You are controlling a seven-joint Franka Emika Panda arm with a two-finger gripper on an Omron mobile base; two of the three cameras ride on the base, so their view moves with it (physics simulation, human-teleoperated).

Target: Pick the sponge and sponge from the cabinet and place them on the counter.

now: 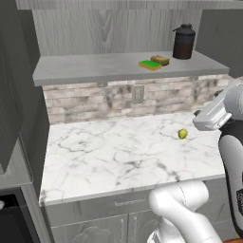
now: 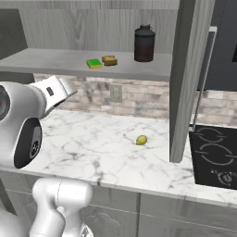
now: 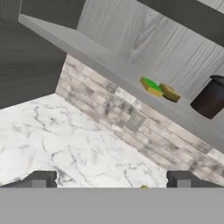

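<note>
Left base view: 2 sponges, the green sponge (image 1: 150,65) touching the brown sponge (image 1: 160,60), sit upper right of frame on the cabinet shelf (image 1: 85,69), above the counter (image 1: 118,156); the white arm, bent at right edge, is well below them.

Right base view: both sponges lie top centre, beside a dark canister (image 2: 144,43).

Hand view: the gripper (image 3: 111,180), jaws spread wide and empty, aims up at the green sponge (image 3: 151,85), long axis slanting down-right.
</note>
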